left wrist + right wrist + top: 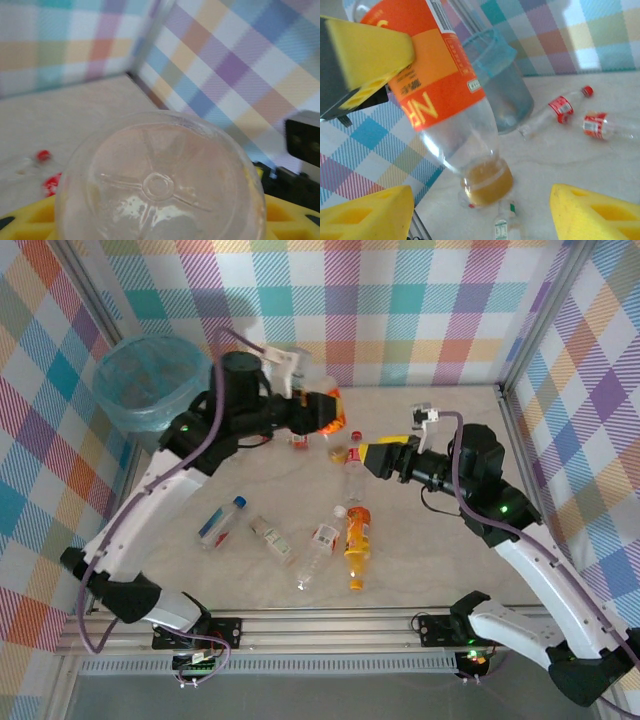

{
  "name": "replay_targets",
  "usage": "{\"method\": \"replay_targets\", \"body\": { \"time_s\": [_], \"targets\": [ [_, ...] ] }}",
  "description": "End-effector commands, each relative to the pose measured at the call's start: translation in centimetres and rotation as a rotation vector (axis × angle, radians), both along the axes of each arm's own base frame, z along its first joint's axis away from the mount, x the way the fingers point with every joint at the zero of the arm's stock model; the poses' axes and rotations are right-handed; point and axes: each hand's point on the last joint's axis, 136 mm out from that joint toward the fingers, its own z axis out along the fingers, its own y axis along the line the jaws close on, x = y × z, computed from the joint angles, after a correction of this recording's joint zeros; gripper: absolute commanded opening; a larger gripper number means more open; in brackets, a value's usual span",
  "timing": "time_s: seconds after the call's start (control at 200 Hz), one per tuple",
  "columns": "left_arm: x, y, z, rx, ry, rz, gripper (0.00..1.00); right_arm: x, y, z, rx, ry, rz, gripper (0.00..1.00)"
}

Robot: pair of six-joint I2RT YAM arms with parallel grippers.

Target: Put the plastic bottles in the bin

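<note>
Evidently the orange-labelled bottle [437, 75] is the one in play: it hangs neck-down above the far middle of the table [250, 480], an amber cap at its lower end, clamped across the body by the left gripper [318, 410]. The left wrist view looks straight onto its clear ribbed base between the yellow fingers. Just below its neck the right gripper [480, 215] stands with its jaws spread wide and nothing touching either pad, so I judge that only the left arm has the bottle. The step in hand looks like the carry to the bin [112, 390], which sits at the far left corner, well apart from the bottle. Next, the left arm would need to swing leftward until the bottle is over the bag-lined mouth, then let go; the mouth is wide, so the aim need not be fine. The right arm should draw clear first. Several bottles lie on the table nearer the bases, among them a blue-capped bottle [220, 522] and an orange bottle [357, 540], so the task is far from done.
</note>
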Motion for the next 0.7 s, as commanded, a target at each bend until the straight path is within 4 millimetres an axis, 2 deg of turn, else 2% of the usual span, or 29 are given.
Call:
{"method": "replay_targets", "body": {
  "time_s": [0.0,0.05,0.15,0.315,0.59,0.695],
  "targets": [
    [1.8,5.5,2.5,-0.052,-0.058,0.228,0.03,-0.2,1.4,2.8,0.022,-0.090,0.075,0.72],
    [2.3,7.6,2.9,-0.069,-0.061,0.295,0.00,0.2,1.9,3.3,0.029,-0.102,0.086,0.72],
    [3.2,11.4,3.4,-0.089,-0.060,0.405,0.00,1.1,3.5,4.1,0.034,-0.118,0.114,0.72],
    [4.6,16.4,4.7,-0.082,-0.087,0.532,0.00,2.5,6.9,4.6,0.018,-0.149,0.165,0.72],
    [7.5,24.2,6.7,-0.029,-0.159,0.728,0.00,6.2,14.7,3.8,0.003,-0.093,0.254,0.71],
    [9.1,28.3,7.3,-0.020,-0.173,0.830,0.00,7.0,18.3,3.7,0.017,-0.070,0.312,0.70]
  ]
}}
